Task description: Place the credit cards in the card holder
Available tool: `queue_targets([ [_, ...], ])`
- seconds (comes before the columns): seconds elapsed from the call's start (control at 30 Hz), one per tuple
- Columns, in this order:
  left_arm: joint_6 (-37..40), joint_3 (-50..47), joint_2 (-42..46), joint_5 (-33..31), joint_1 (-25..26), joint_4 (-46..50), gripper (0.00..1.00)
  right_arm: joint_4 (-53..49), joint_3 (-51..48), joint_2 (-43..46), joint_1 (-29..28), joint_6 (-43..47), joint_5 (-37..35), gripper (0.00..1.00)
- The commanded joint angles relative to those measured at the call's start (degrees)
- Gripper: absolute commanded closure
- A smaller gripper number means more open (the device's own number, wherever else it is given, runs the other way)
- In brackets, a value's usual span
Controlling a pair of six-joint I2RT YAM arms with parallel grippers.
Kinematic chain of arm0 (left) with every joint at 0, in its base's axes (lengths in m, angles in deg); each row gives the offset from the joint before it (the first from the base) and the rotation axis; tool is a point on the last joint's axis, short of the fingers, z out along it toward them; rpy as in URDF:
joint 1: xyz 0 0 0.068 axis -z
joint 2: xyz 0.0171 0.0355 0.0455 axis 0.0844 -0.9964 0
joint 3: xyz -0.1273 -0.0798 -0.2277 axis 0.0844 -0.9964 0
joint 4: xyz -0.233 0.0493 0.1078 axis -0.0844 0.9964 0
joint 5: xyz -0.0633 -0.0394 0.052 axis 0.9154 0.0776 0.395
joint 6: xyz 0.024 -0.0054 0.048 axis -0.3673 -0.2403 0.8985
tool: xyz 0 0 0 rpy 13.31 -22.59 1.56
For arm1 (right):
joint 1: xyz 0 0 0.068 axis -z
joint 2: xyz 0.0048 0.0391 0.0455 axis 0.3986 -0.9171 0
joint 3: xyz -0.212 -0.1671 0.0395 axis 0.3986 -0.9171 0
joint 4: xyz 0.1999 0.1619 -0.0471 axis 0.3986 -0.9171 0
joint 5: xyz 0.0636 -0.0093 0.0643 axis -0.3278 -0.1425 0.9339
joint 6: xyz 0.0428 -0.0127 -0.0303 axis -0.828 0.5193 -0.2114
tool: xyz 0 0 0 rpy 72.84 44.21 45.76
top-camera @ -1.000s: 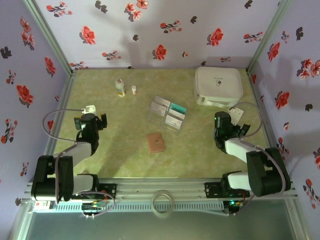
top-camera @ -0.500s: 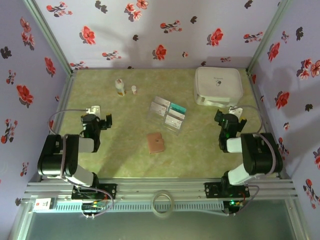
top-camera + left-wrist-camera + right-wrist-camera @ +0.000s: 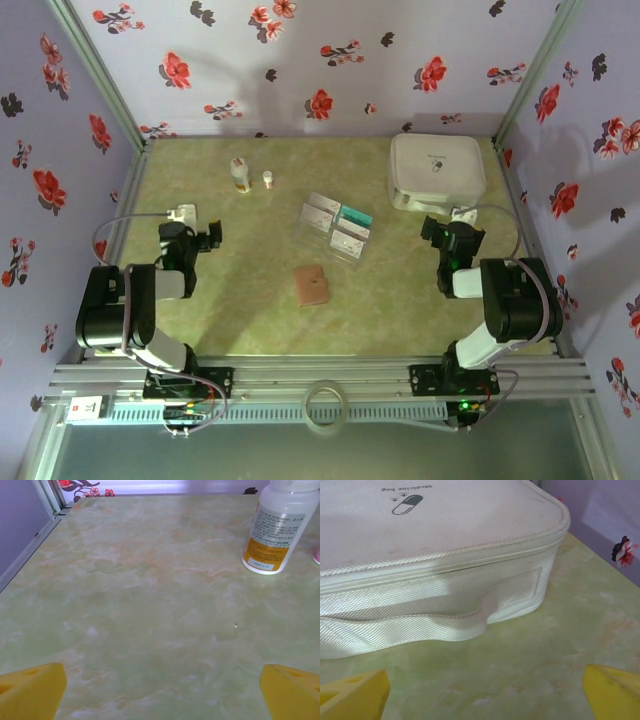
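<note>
Credit cards [image 3: 355, 217] tiny, blurred inside clear tray [image 3: 305, 236]

Table [image 3: 150, 605]: smooth, faintly glossy, marbled. Medicine bag [image 3: 435, 540]: white woven cloth, stitched seams. Bottle [image 3: 280, 525]: glossy plastic, paper label. Card holder [image 3: 311, 285]: matt, leather-like.

Premises: a robotics test cell, not a lived-in room.

Evidence: a black-and-grey left arm [image 3: 108, 320] and right arm [image 3: 515, 310] are bolted to a ribbed aluminium rail [image 3: 320, 378] at the near edge. Bare aluminium corner posts [image 3: 100, 75] frame flat lilac wall panels printed with red flowers [image 3: 330, 60]. These enclose a green marble-patterned tabletop [image 3: 250, 320].

Staged props on the surface: a white fabric case marked "Medicine bag" [image 3: 445, 540], a white plastic bottle with an orange label [image 3: 280, 525], and a small pinkish-brown leather-like card holder [image 3: 311, 285].
</note>
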Motion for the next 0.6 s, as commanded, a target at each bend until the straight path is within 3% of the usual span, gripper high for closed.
queue_targets([
  [0.0,0.56,-0.18,-0.17,-1.07,0.3,-2.35,0.0,-0.32,0.26,1.13,-0.12,0.74,-1.02,0.01],
  [0.57,0.63,-0.17,-0.1,-1.0,0.3,-2.33,0.0,-0.72,0.73,0.71,1.38,0.59,3.48,0.01],
])
